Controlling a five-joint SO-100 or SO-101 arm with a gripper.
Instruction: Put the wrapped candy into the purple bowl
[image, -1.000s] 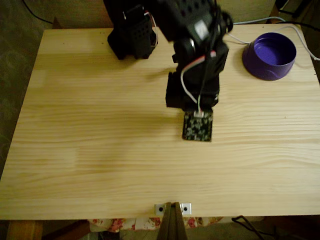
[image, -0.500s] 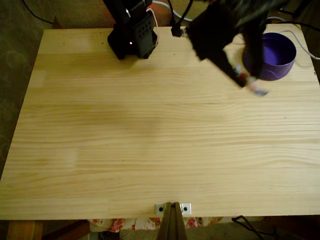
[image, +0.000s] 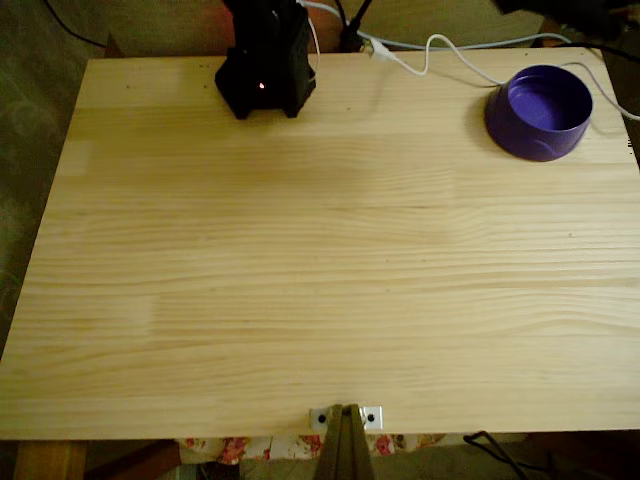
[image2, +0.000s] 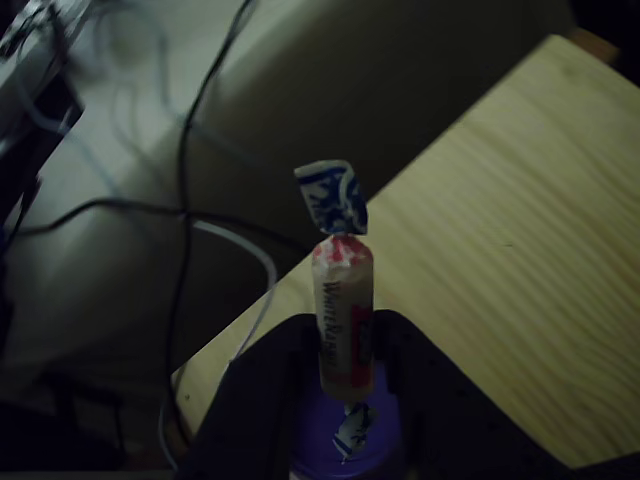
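Arm has swung fast: a second ago it hung over the table middle, half a second ago it was crossing toward the bowl with the candy in the claw, and now it's gone from the tabletop in the fixed view except a dark bit at the top right corner. I read that as transport nearly done, release step next.

In the other view my claw (image2: 345, 375) is clenched on the wrapped candy (image2: 342, 322), pinched between the two dark fingers (image2: 255, 400), candy standing upright with one blue-white twisted end sticking out beyond the tips and the other twist hanging back toward the palm. A purple patch shows between the fingers directly behind the candy, so I judge the purple bowl (image: 539, 112) lies right below the claw. Can't tell how high above the rim I am.

Edges: the table (image2: 520, 230) corner falls away just ahead of the claw, with floor and loose cables (image2: 190, 210) beyond it. Bowl sits close to that corner, so a drop that drifts ahead of the claw goes off the table. To the claw's right in that view there's open bare wood. White cable (image: 430, 50) runs along the far edge near the bowl; I'd keep clear of it.
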